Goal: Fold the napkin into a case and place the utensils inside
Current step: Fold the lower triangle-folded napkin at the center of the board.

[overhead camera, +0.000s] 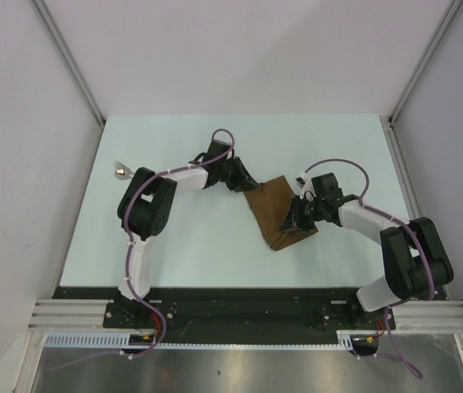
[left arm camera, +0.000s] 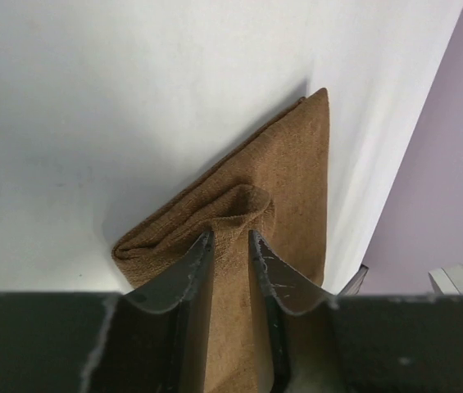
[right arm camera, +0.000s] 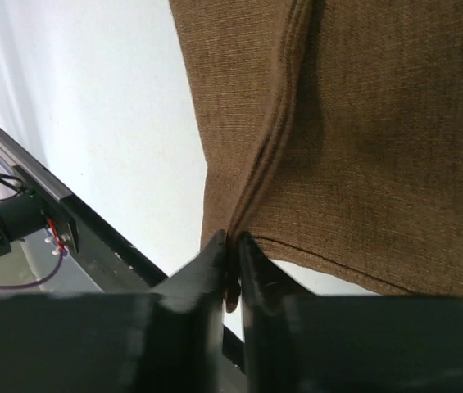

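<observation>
two arms reach in over the pale table (overhead camera: 174, 246) and meet at the napkin (overhead camera: 274, 214), which lies a little right of the middle. it is a brown shape already doubled into several layers. the left wrist view shows it pointed at its far end (left arm camera: 292, 172). the right wrist view shows a long ridge of stacked edges across it (right arm camera: 362, 123).

the left gripper (overhead camera: 242, 185) sits at the napkin's far-left corner. its fingers (left arm camera: 198, 262) are slightly open over a bunched hump of cloth. the right gripper (overhead camera: 295, 221) is on the near-right side, its jaws nearly together (right arm camera: 233, 241) and pinching the cloth edge where the ridge runs out.

two utensils, silver-headed, lie close together by the table's left edge, clear of the napkin.

by my reading the folding step is in hand, with nothing yet to slide cutlery into. once both pinches are set, the next move seems to call for the two arms to lift and carry the cloth together. they should keep it lightly taut so the stacked layers do not slip or fan open, then lay it down along a clean crease. fetching the utensils looks like a later job, likely for the left arm, which is nearer to them.
</observation>
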{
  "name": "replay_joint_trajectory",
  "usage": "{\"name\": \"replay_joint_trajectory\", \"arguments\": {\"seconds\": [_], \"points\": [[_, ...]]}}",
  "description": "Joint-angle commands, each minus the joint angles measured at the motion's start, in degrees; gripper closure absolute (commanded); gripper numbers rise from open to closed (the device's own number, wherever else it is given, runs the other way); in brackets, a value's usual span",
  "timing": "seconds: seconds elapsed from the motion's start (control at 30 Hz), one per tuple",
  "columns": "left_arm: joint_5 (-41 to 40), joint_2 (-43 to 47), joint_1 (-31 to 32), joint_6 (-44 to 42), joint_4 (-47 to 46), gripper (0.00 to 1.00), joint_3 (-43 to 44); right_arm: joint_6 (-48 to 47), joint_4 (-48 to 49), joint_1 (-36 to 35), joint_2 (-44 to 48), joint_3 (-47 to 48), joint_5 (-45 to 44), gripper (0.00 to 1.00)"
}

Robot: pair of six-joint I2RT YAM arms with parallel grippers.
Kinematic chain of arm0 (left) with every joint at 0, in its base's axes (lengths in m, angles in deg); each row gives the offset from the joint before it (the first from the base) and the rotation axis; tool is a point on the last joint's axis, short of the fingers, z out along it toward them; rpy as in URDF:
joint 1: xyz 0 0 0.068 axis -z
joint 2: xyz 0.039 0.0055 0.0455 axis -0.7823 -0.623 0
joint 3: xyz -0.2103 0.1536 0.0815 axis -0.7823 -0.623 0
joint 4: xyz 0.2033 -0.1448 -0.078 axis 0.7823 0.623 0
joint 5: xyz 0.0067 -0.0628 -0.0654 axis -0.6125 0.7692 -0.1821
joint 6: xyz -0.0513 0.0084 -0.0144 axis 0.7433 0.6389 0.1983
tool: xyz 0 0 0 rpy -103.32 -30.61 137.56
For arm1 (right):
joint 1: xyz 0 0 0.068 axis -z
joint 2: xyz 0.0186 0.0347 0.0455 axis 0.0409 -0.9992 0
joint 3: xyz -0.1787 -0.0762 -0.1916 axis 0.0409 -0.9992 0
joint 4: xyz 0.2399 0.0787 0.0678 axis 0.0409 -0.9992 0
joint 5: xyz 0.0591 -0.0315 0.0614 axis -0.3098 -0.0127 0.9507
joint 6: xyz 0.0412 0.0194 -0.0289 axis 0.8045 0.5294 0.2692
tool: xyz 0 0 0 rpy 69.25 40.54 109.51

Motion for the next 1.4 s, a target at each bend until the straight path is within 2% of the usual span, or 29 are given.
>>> {"name": "replay_joint_trajectory", "arguments": {"seconds": [0.0,0.07,0.33,0.53,0.77,1.0,1.1,1.13,1.2,1.23,1.3,1.37], "points": [[2.1,2.0,0.6,0.8,-3.0,0.71,0.2,-1.3,0.6,2.4,0.8,-0.6,-0.6,0.89],[2.1,3.0,0.7,1.2,-4.8,0.72,-1.5,-2.3,-0.8,3.4,2.2,-0.5,-1.5,0.94],[2.8,1.6,1.4,3.6,-6.8,0.77,-2.0,-4.3,-0.3,4.7,0.9,-0.7,-1.8,0.99],[-1.3,0.0,1.0,1.5,-4.2,0.77,0.1,-4.4,0.2,5.1,0.8,-1.9,-5.2,1.0],[-1.0,-3.8,0.8,1.4,-3.6,0.77,3.8,-3.1,3.0,5.6,-1.0,-4.5,-7.1,1.0],[-2.3,-5.0,0.1,0.3,-2.1,0.78,3.9,-1.6,8.1,5.6,-3.5,-6.9,-7.7,0.99],[-2.7,-4.1,0.1,-1.3,-1.1,0.79,4.3,-2.0,7.3,5.7,-3.8,-6.3,-7.8,0.89],[-2.7,-3.3,0.2,-1.6,-0.9,0.77,4.8,-2.1,6.6,5.6,-3.3,-6.0,-8.0,0.82],[-2.1,-2.5,0.1,-2.3,-0.2,0.76,5.3,-3.0,3.0,5.7,-0.6,-4.6,-8.8,0.75],[-1.8,-1.5,0.2,-2.4,-0.3,0.76,5.2,-3.7,1.5,5.6,0.8,-3.8,-10.6,0.67],[-1.4,-0.8,0.4,-2.6,-0.5,0.76,5.0,-4.5,-3.5,5.3,4.9,-1.1,-12.6,0.57],[-0.7,-0.8,0.5,-2.2,-0.7,0.76,5.0,-5.2,-7.4,4.7,7.4,1.0,-15.8,0.54]]}}
